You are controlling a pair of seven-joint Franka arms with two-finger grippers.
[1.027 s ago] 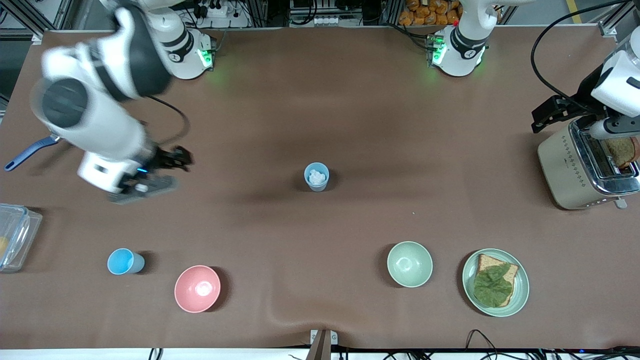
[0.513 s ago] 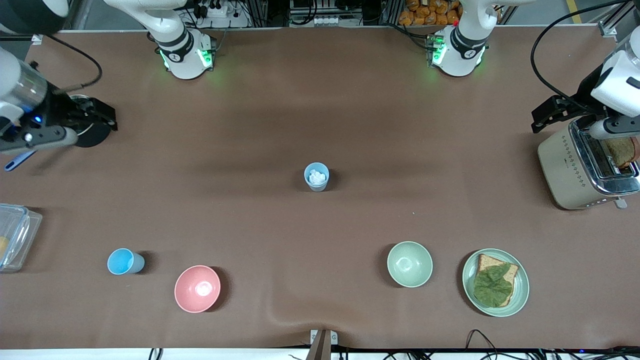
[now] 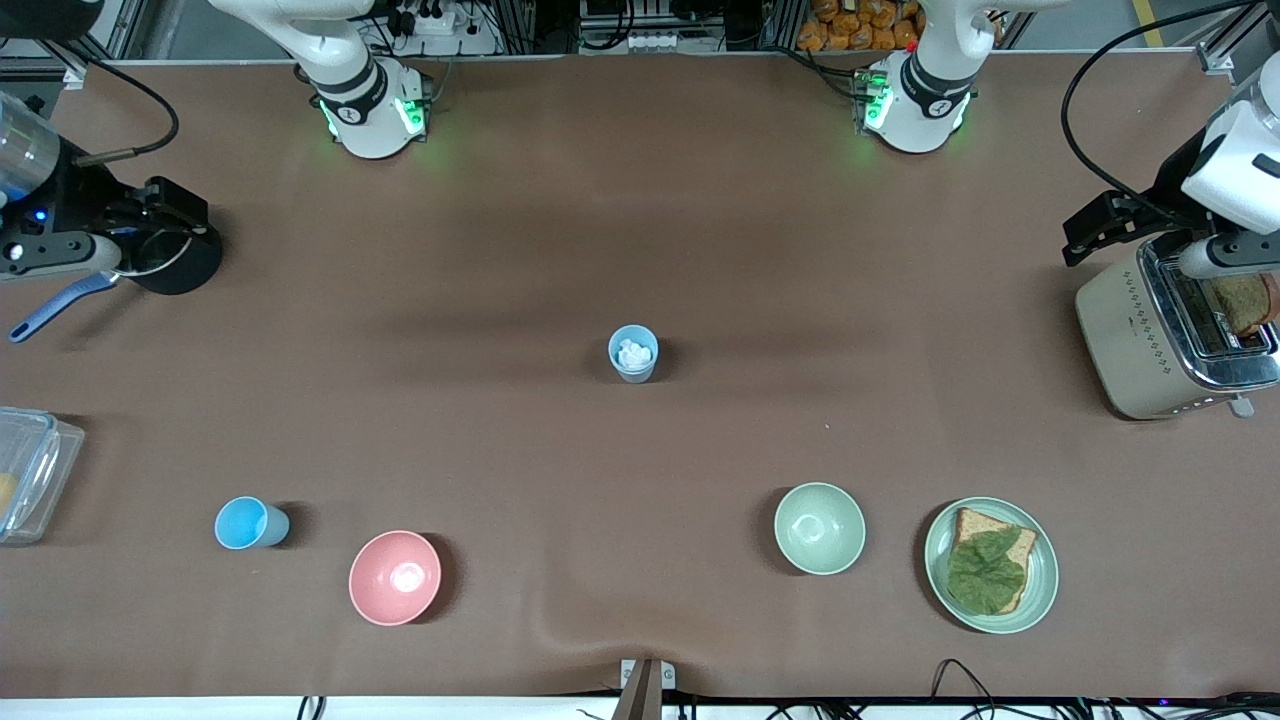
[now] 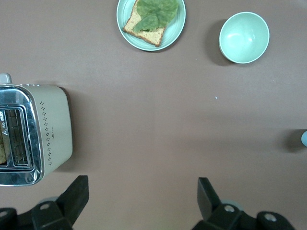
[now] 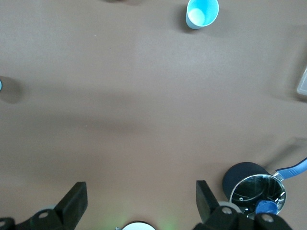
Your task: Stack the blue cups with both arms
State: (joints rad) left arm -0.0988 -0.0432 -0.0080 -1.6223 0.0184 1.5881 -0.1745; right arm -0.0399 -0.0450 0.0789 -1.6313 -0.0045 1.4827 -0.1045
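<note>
One light-blue cup stands at the table's middle with something white inside. A second blue cup stands nearer the front camera, toward the right arm's end, beside the pink bowl; it also shows in the right wrist view. My right gripper hangs open and empty over a black saucepan at the right arm's end; its open gripper shows in the right wrist view. My left gripper hangs open and empty beside the toaster; it shows in the left wrist view.
A black saucepan with a blue handle sits under the right gripper. A clear container is at that table end. A pale green bowl, a plate with toast and lettuce and a toaster are toward the left arm's end.
My right arm has swung away from the table's middle out to its own end and now hangs over the saucepan. The left arm and both cups have not moved.
</note>
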